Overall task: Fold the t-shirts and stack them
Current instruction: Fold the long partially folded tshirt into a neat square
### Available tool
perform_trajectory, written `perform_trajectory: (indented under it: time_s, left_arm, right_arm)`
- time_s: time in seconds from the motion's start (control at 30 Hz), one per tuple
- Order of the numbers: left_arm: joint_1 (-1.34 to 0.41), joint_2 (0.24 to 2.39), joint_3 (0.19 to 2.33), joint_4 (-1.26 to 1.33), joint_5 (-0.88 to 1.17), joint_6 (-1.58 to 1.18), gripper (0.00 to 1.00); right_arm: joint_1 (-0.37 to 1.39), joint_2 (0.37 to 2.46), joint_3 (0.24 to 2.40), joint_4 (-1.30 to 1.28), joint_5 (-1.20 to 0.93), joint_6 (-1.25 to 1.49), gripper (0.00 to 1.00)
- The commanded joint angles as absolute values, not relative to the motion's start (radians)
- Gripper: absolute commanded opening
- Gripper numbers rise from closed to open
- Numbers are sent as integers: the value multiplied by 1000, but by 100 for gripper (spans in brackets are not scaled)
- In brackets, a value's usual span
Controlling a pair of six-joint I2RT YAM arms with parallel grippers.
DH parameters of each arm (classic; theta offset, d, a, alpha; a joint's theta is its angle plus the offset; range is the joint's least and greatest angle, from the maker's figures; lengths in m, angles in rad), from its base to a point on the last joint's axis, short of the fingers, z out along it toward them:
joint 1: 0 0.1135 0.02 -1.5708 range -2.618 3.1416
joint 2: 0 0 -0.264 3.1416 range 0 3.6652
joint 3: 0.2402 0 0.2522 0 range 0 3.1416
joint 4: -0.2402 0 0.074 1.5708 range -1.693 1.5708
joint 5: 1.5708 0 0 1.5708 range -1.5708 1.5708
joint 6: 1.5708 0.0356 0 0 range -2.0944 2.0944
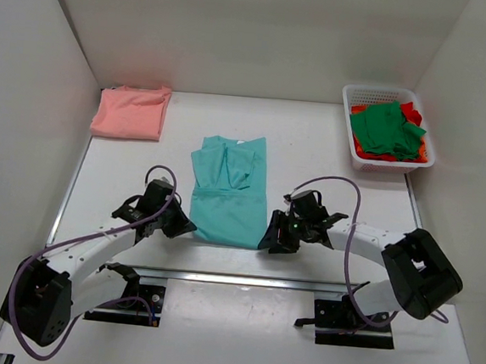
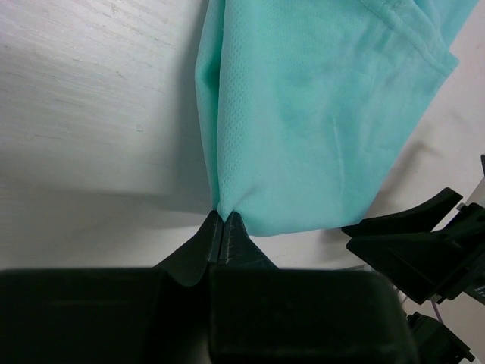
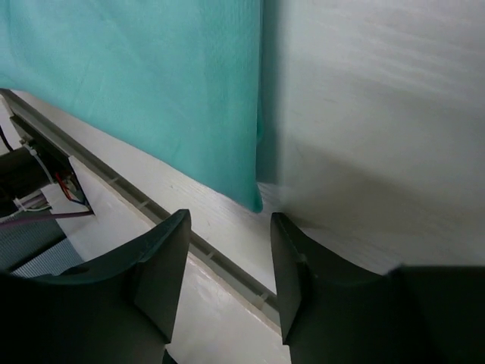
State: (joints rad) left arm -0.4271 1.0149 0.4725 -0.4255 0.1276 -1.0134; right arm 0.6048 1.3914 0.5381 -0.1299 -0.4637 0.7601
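Observation:
A teal t-shirt (image 1: 229, 194) lies on the table's middle, sleeves folded in, hem toward me. My left gripper (image 1: 186, 226) is shut on the shirt's near left hem corner; the left wrist view shows the jaws (image 2: 221, 220) pinched on the teal cloth (image 2: 318, 114). My right gripper (image 1: 269, 240) is open just beside the near right hem corner; in the right wrist view the teal corner (image 3: 254, 201) sits just ahead of the gap between the fingers (image 3: 227, 227), not held. A folded salmon-pink shirt (image 1: 131, 111) lies at the back left.
A white mesh basket (image 1: 360, 158) at the back right holds dark green (image 1: 388, 127) and red (image 1: 415, 112) shirts. White walls enclose the table on three sides. A metal rail (image 1: 243, 280) runs along the near edge, just on the near side of both grippers.

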Motion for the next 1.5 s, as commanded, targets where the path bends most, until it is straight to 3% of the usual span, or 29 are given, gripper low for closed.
perform_trajectory:
  time_s: [0.0,0.1,0.13,0.2,0.5,0.73,1.2,1.47]
  left_arm:
    - [-420,986,460,-428,133,-1009,0]
    - [-426,979,457,-429,129,-997,0]
    - [-426,976,457,-434,129,-1002,0]
    - [-426,954,453,-439,129,-1006,0]
    - [-397,931,528,-515,137,-962,0]
    - [-373,963,633,-515,170,-962,0]
    - [-261,1241,896,-437,250,-950,0]
    - [-218,1463,1096,-393,267,-966,0]
  right_arm:
    - [620,1446,569,-87,-430,744,43]
    - [603,1463,583,-80,-420,735,36]
    - [594,1465,581,-77,-425,735,27]
    - [594,1468,592,-77,-437,729,0]
    - [594,1362,698,-270,-458,667,0]
    - [528,1404,932,-426,-557,586,0]
    - [362,1657,1325,-597,-650,451,0]
    - [296,1891,1668,-728,-669,379,0]
